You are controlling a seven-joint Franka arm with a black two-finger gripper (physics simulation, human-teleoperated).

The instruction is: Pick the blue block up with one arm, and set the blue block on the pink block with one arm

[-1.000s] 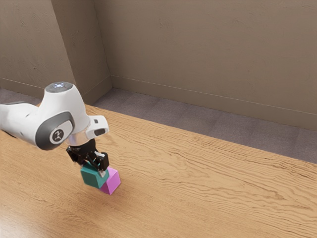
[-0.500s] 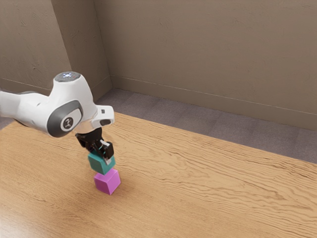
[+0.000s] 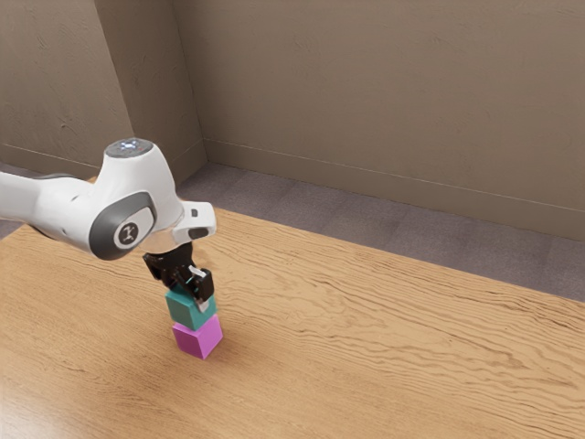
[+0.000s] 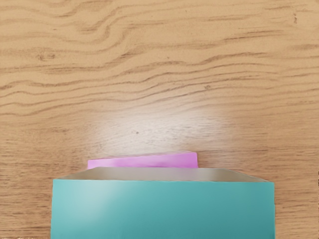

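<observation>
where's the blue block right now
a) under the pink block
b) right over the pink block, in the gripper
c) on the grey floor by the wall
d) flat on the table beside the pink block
b: the exterior view shows the blue block stacked directly over the pink block, with the gripper shut on it from above.

Bare simulated room — wood-grain table (image 3: 411,347), beige plaster walls (image 3: 384,82), grey carpet floor (image 3: 366,219)

A wooden table (image 3: 411,366) meets beige walls (image 3: 411,91) and grey floor (image 3: 411,233).
</observation>
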